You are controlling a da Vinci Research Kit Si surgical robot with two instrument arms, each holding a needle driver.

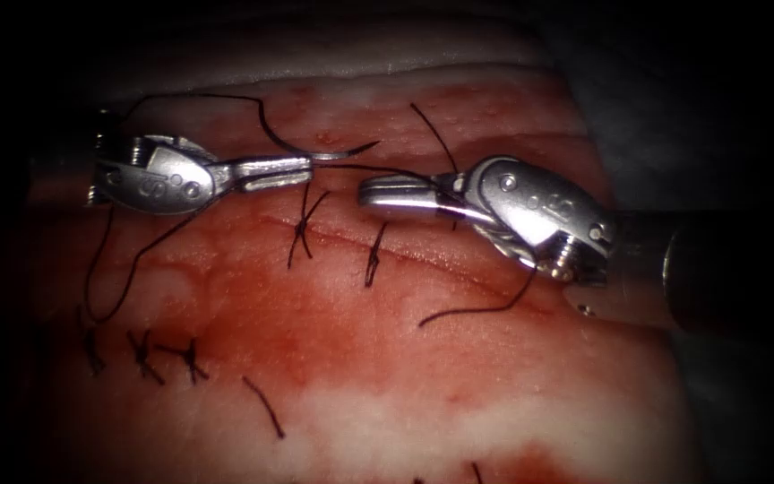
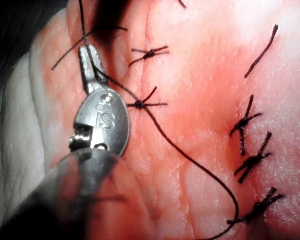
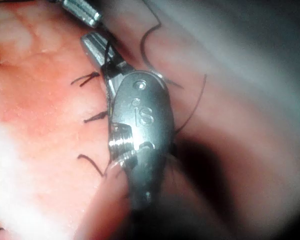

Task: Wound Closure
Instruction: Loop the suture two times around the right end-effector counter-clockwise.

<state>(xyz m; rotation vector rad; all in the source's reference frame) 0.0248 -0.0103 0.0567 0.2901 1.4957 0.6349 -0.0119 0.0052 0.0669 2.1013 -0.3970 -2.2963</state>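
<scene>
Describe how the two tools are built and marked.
Both the left tool and the right tool are shiny silver metal: narrow jaws on a rounded wrist housing with rivets and stamped characters. The right tool has a ribbed pulley and a dark shaft.

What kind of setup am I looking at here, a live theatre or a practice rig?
It looks like a bench suturing practice rig: a slab of tissue with pale fat edges, several tied stitches across its cut, and two needle drivers, the left tool and right tool, both handling dark thread.

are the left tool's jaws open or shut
Shut on the thread: the left tool shows its jaws pressed together, the dark strand running out from the tip.
</scene>
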